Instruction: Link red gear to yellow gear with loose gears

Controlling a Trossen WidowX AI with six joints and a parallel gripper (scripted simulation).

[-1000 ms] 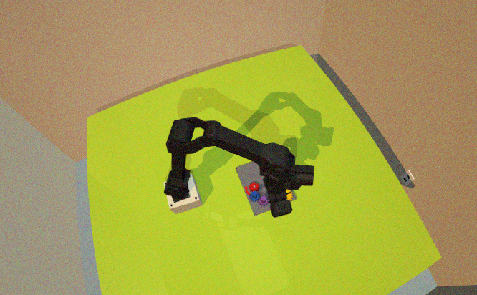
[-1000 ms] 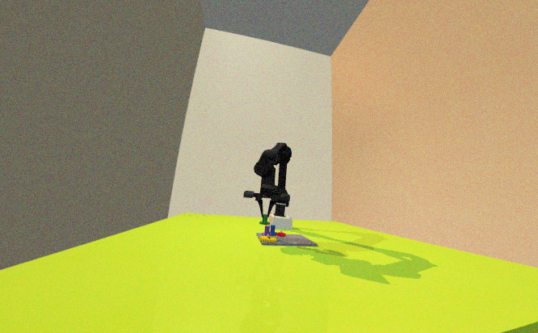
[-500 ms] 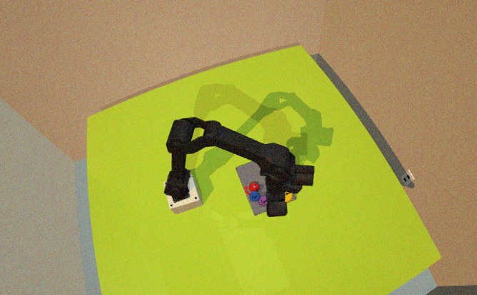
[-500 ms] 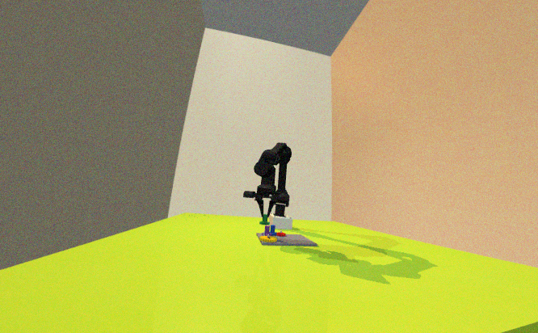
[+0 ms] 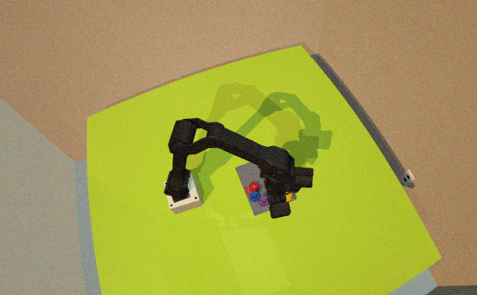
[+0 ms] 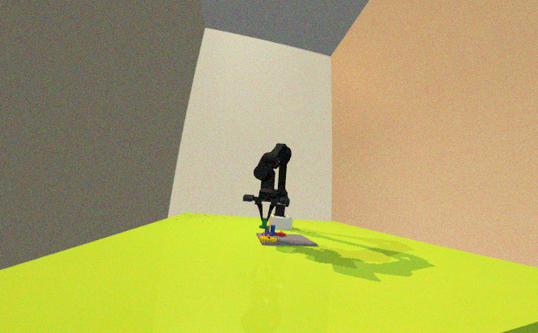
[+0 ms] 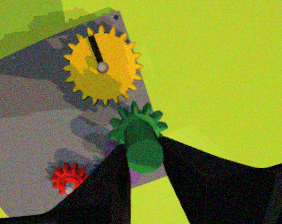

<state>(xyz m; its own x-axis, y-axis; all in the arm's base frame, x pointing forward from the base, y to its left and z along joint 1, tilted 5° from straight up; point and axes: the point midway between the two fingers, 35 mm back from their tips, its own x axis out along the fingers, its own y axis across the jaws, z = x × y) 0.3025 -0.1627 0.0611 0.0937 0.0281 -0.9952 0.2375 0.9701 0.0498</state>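
Note:
My gripper [image 7: 142, 147] [image 6: 264, 221] is shut on the handle of the green gear [image 7: 137, 122] [image 6: 264, 225], which it holds above the board. In the wrist view the green gear hangs between the yellow gear and the purple gear. The yellow gear [image 7: 123, 60] [image 5: 288, 197] [image 6: 267, 239] with its black stripe sits near one end of the grey board [image 5: 245, 171] [image 6: 300, 239] [image 7: 22, 102]. The red gear [image 5: 252, 185] [image 7: 67, 175] [image 6: 280, 234] sits on the board with the blue gear [image 5: 254, 196] [image 6: 272, 229] beside it. The purple gear [image 5: 263, 200] [image 7: 135, 177] stands beside the blue one, partly hidden by the fingers in the wrist view.
The arm [image 5: 243, 144] reaches over the board from its white base [image 5: 189, 206] [image 6: 282, 223] and hides part of the board in the top view. The blue and purple gears' upright handles rise close below the held gear in the exterior view. The arm's shadows fall across the table.

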